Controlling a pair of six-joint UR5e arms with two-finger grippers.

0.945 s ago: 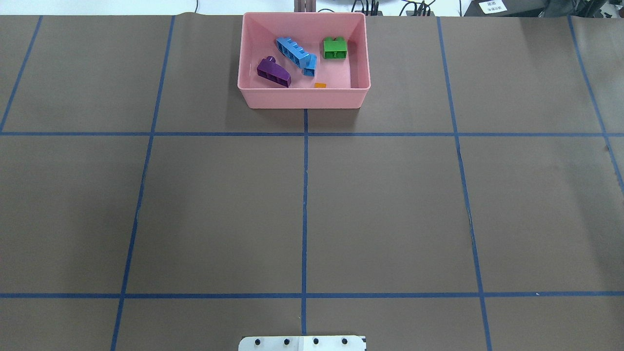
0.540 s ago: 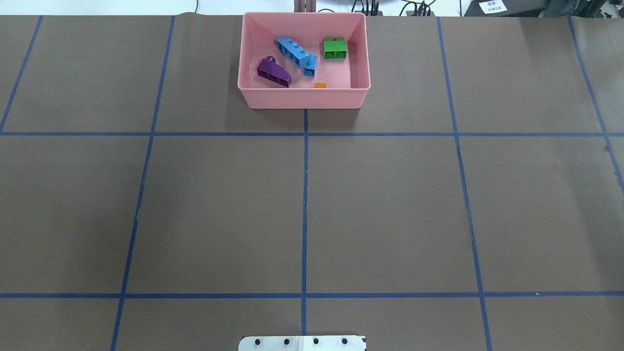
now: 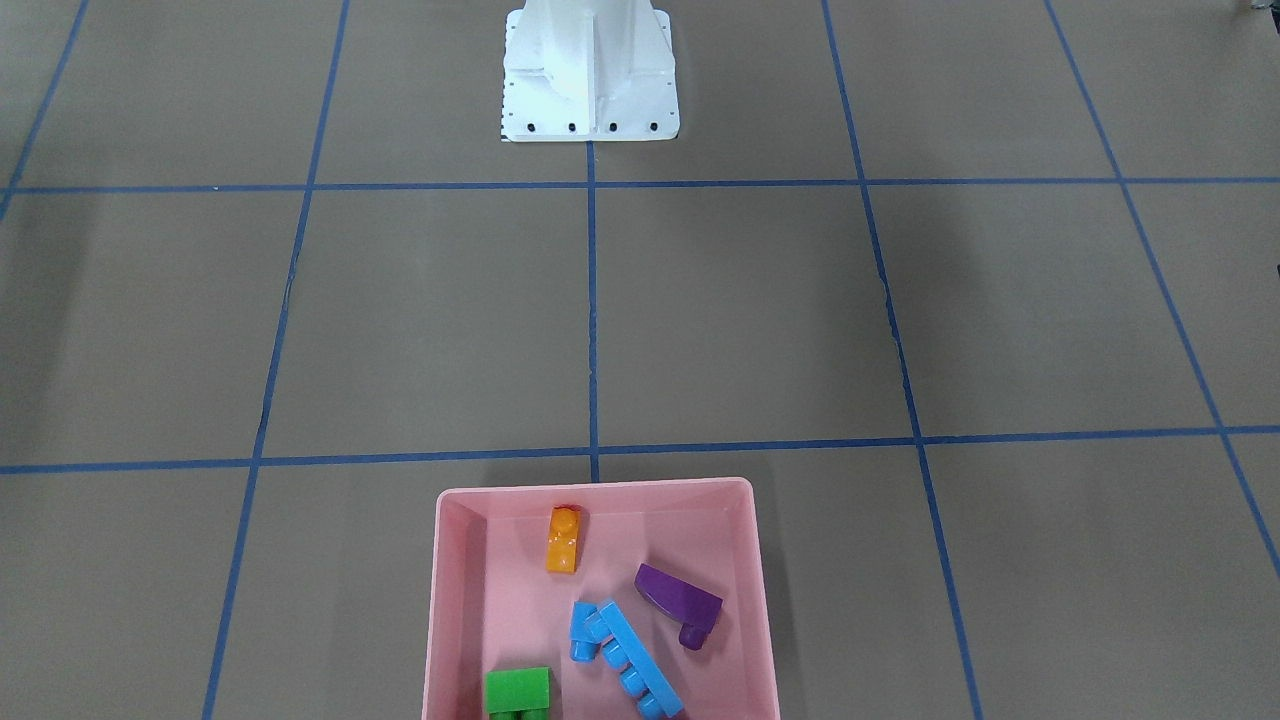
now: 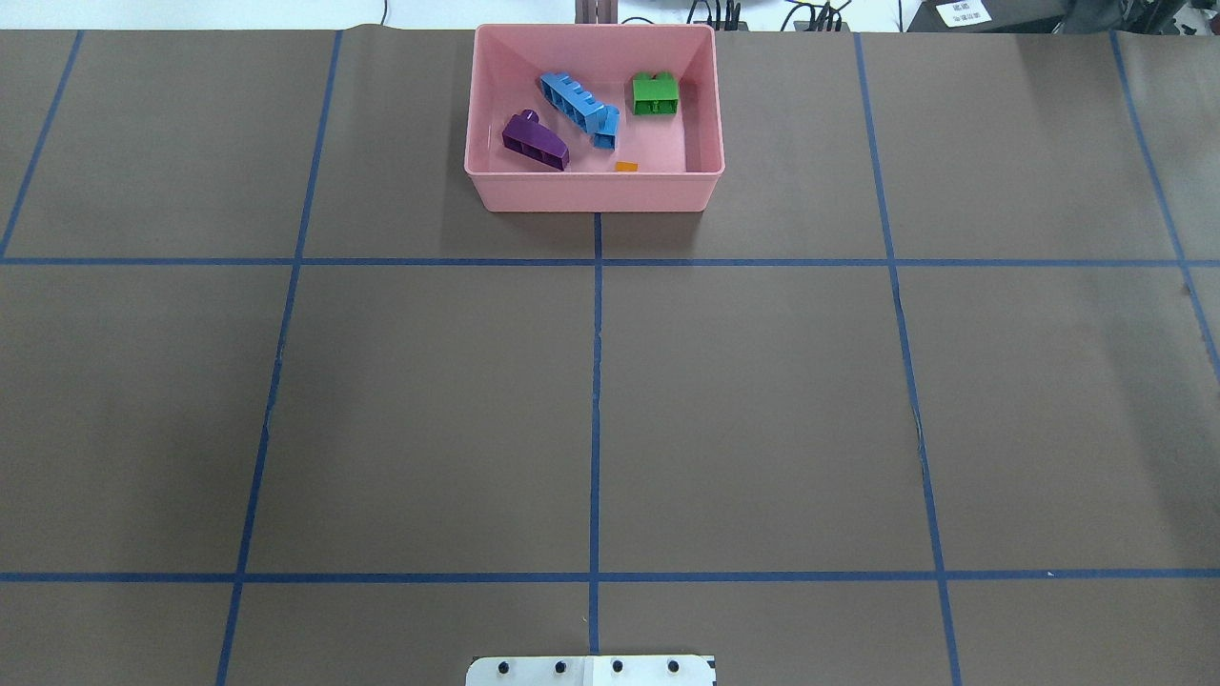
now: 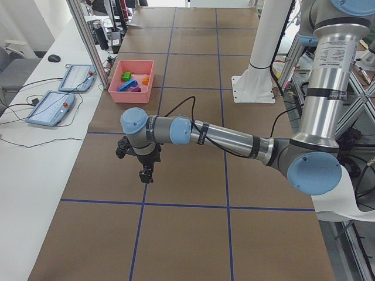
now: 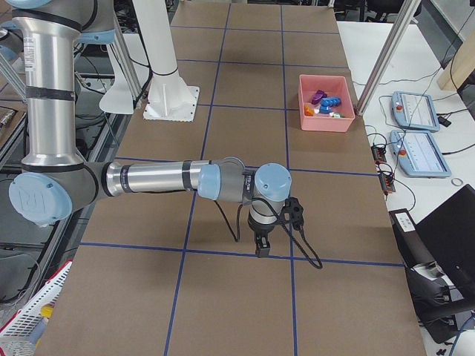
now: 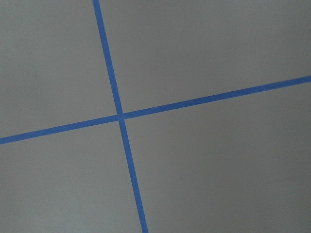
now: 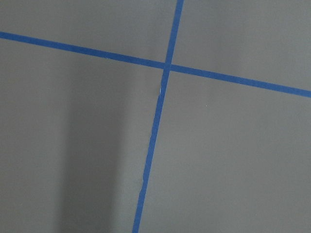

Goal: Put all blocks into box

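Observation:
The pink box (image 4: 591, 195) stands at the far middle of the table, and it also shows in the front view (image 3: 455, 600). In it lie the purple wedge (image 4: 536, 143), the long blue brick (image 4: 575, 103), the small blue brick (image 4: 605, 138), the green brick (image 4: 656, 94) and the orange brick (image 3: 564, 540). My left gripper (image 5: 145, 174) hangs over the table, far from the box, and shows only in the exterior left view. My right gripper (image 6: 261, 245) shows only in the exterior right view. I cannot tell whether either is open or shut.
The white robot base (image 3: 590, 70) stands at the near middle edge. Blue tape lines grid the brown table cover. Teach pendants (image 5: 50, 108) lie on the side bench beyond the box. Both wrist views show only tape crossings.

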